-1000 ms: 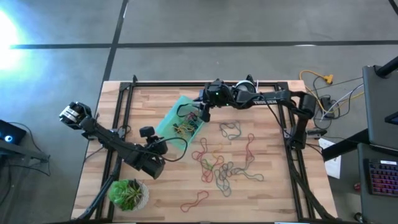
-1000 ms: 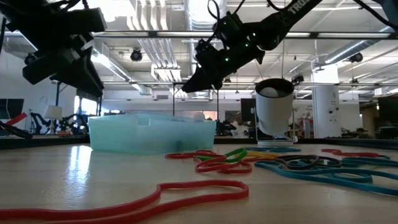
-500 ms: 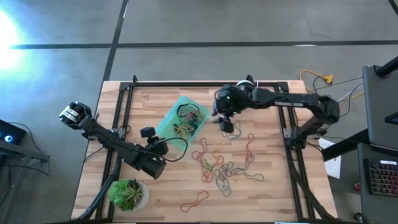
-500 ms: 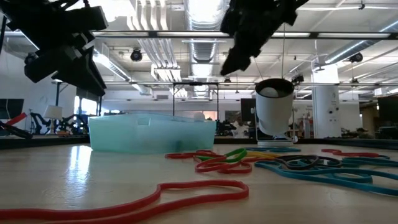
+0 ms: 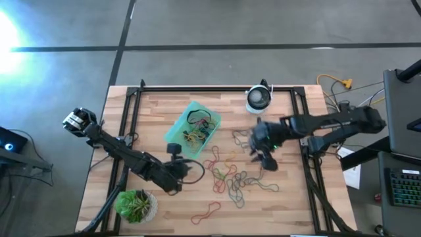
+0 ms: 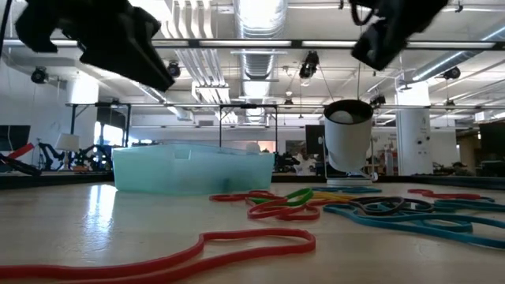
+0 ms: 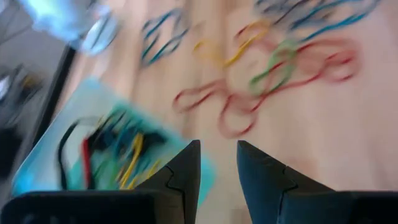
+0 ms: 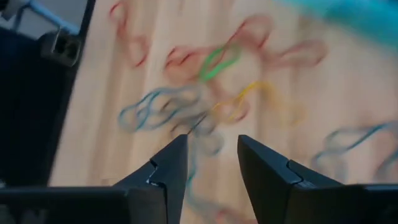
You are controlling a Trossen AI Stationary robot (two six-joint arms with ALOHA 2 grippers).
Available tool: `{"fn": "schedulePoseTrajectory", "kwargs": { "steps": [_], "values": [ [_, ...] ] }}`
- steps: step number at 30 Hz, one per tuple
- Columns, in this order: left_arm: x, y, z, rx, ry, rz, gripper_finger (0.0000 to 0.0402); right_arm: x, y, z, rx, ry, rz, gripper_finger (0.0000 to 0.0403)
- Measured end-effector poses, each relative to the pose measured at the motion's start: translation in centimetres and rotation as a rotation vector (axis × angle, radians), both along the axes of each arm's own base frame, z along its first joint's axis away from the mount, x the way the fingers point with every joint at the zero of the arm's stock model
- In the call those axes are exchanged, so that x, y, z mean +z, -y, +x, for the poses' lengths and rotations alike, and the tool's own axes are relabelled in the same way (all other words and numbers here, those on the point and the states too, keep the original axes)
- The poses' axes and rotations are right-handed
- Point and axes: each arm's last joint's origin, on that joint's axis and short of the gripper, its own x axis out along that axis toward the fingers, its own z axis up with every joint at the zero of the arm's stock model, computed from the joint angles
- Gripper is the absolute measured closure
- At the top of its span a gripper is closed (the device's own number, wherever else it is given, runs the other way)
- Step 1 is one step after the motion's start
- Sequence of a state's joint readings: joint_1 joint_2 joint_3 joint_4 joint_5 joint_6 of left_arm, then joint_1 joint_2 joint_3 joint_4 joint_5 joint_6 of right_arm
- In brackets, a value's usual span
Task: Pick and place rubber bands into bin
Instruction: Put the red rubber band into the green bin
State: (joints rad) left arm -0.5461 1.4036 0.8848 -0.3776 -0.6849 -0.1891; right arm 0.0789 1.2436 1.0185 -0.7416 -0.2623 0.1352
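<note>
Now hunting the next band, both hands empty over the worktop.

My right hand (image 5: 266, 158) hangs above the tangle of rubber bands (image 5: 231, 176) lying loose on the worktop (image 5: 296, 204), fingers (image 8: 168, 171) spread a little with nothing between them. My left hand (image 5: 176, 172) is moving just beside the bin (image 5: 175, 129), fingers (image 7: 183, 171) parted too and carrying nothing. The bin sits well to the left of the heap and holds a few bands. Next, I reckon, I drop the right hand onto one loop at the heap's edge, pinch it clear of its neighbours, and carry it across to the bin.
</note>
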Motion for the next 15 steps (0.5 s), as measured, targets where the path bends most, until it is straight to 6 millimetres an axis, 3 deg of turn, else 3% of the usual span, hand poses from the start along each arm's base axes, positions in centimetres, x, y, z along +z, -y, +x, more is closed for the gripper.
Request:
{"fn": "schedulePoseTrajectory", "kwargs": {
  "steps": [8,15],
  "values": [
    [0.4,0.5,0.5,-0.108,0.033,-0.022,0.0313,-4.3,-3.0,-4.4,-0.129,-0.112,0.012,0.0282],
    [0.1,0.6,0.6,-0.117,0.02,-0.023,0.0313,-8.1,-4.3,-6.4,-0.223,-0.093,-0.028,0.0292]
  ]
}}
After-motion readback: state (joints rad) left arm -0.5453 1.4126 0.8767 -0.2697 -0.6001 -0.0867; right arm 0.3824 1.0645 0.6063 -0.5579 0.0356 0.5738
